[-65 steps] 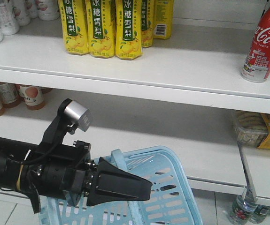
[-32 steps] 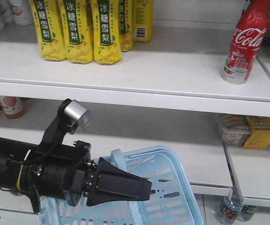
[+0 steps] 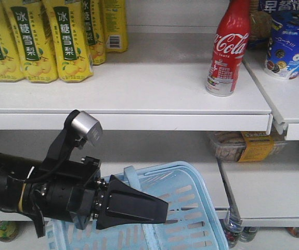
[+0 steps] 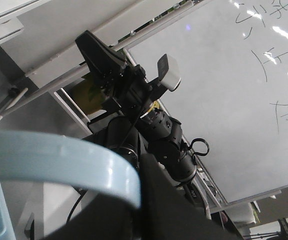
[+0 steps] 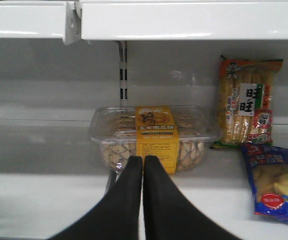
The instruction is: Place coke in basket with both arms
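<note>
Currently, the coke (image 3: 227, 49) is standing upright on the upper shelf (image 3: 154, 88), well apart from the basket (image 3: 180, 169) hanging lower down. The right claw (image 3: 162, 210) is hovering in front of the plastic box of crackers on the lower shelf, tips pressed together and empty. The left claw (image 4: 144, 200) is clamping the basket's handle (image 4: 58, 160).
</note>
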Tool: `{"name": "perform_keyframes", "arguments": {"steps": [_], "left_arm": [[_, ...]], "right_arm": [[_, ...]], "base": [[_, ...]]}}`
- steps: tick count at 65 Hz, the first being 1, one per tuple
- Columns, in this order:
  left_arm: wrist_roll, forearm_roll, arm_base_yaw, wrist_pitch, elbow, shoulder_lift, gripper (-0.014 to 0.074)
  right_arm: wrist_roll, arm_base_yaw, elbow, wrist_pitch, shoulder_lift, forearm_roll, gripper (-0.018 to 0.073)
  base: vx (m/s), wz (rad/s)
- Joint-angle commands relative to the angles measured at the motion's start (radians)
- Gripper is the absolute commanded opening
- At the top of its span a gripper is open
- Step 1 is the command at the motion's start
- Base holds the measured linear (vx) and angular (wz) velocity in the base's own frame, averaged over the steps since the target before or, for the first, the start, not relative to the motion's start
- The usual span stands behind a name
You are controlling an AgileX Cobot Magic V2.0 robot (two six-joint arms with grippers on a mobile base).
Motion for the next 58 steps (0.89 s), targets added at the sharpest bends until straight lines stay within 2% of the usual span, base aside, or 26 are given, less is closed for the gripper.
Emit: {"name": "perform_keyframes", "arguments": {"steps": [1, 21, 58], "left_arm": [[0.003, -0.083, -0.004, -0.150, -0.028, -0.033, -0.0006], [0.003, -0.083, -0.004, -0.150, -0.028, -0.033, -0.0006], [0.003, -0.083, -0.004, -0.150, -0.028, -0.033, -0.0006]], "right_arm": [[-0.006, -0.007, 0.006, -0.067, -0.013, -0.012, -0.0004], [-0.006, -0.007, 0.006, -0.067, -0.013, -0.012, -0.0004], [-0.006, -0.007, 0.006, -0.068, -0.013, -0.012, -0.0004]], "base": [[0.06, -0.22], [0.03, -0.13], [-0.01, 0.06]]}}
